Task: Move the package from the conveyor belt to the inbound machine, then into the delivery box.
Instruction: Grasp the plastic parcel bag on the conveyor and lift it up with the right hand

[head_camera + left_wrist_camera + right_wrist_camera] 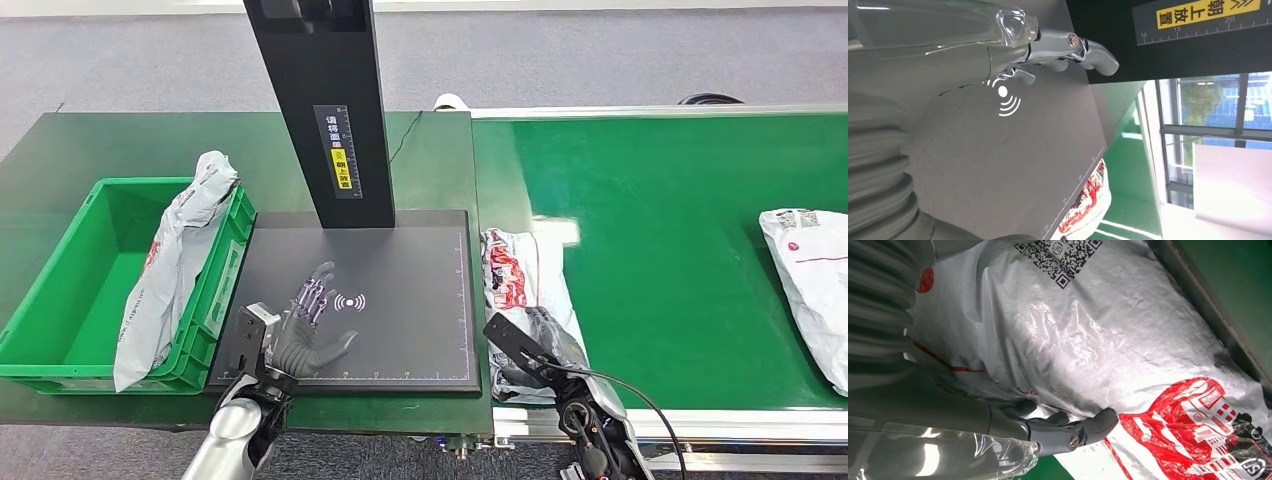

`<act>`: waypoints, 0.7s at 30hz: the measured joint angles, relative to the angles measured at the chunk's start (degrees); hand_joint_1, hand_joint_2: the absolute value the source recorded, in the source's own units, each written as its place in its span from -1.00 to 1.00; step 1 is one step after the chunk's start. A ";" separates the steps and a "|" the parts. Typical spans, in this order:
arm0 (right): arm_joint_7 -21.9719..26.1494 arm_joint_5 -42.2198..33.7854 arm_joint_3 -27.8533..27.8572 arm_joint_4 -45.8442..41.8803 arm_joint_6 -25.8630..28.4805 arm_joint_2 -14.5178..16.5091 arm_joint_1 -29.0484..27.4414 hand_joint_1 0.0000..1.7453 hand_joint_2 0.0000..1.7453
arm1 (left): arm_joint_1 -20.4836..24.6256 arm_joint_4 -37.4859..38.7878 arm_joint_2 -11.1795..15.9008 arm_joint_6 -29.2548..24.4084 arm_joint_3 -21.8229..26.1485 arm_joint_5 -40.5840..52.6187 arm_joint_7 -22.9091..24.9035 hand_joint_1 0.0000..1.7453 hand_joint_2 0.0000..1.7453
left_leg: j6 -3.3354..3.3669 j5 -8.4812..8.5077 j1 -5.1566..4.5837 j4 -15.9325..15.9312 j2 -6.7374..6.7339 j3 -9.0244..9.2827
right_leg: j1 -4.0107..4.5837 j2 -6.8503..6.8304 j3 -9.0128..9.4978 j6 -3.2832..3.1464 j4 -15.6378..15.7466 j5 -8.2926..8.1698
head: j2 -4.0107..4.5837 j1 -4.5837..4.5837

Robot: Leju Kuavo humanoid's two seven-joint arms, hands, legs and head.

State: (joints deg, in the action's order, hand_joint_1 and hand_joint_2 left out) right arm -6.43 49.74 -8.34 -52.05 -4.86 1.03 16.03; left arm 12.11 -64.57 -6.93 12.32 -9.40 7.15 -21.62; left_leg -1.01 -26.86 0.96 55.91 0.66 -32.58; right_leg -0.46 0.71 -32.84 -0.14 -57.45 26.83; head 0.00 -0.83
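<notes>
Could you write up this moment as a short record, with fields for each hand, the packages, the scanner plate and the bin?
left hand: open, fingers spread, over the scanner plate, holding nothing
right hand: on the near package; grip not clear
near package: silver bag with red print, at the conveyor belt's left end
far package: on the belt's right side
green bin: holds one grey bag leaning on its right wall

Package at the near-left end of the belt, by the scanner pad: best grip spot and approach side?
Probably the near end of the package, from above. It lies flat and limp along the conveyor belt edge, so only crumpled film can be pinched. The right hand is already on that end; whether its fingers have closed is unclear.
</notes>
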 joint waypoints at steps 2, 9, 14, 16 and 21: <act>0.13 0.21 0.00 0.12 -0.15 0.01 0.01 -1.00 1.00 | 0.00 0.00 0.00 -0.08 0.00 0.01 0.02 -1.00 1.00 | 0.00 0.00 0.00 0.00 0.00 0.00 | 0.00 0.00 0.00 0.00 0.00 0.00 | 0.00 0.00; 0.20 0.32 0.00 0.37 -0.39 0.02 0.04 -1.00 1.00 | -0.01 0.00 -0.01 -0.17 0.00 0.08 0.02 -1.00 1.00 | 0.00 0.00 0.00 0.01 0.00 0.00 | 0.00 0.00 0.00 0.00 0.00 0.00 | 0.00 0.00; 0.20 0.32 0.00 0.46 -0.40 0.02 0.04 -1.00 1.00 | -0.01 0.01 -0.01 -0.17 0.00 0.09 0.03 -1.00 1.00 | 0.00 0.00 0.00 0.01 0.00 0.00 | 0.00 0.00 0.01 0.00 0.00 0.00 | 0.00 0.00; 0.20 0.32 -0.01 0.50 -0.40 0.02 0.04 -1.00 1.00 | -0.01 0.03 -0.01 -0.17 0.00 0.09 0.03 -1.00 1.00 | 0.00 0.00 0.00 0.01 0.00 0.00 | 0.00 0.00 0.01 0.00 0.00 0.00 | 0.00 0.00; 0.22 0.32 -0.01 0.61 -0.40 0.04 0.04 -1.00 1.00 | -0.01 0.10 -0.02 -0.17 0.00 0.09 0.03 -1.00 1.00 | 0.00 0.00 0.00 0.01 0.00 0.01 | 0.00 0.00 0.01 0.00 0.00 0.00 | 0.00 0.00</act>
State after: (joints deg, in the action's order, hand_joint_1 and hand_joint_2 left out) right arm -6.21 50.05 -8.35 -51.44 -5.27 1.07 16.07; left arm 12.10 -64.46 -6.95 12.15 -9.40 7.23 -21.59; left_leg -1.01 -26.86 0.96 55.92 0.66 -32.58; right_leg -0.46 0.71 -32.83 -0.14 -57.45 26.83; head 0.00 -0.83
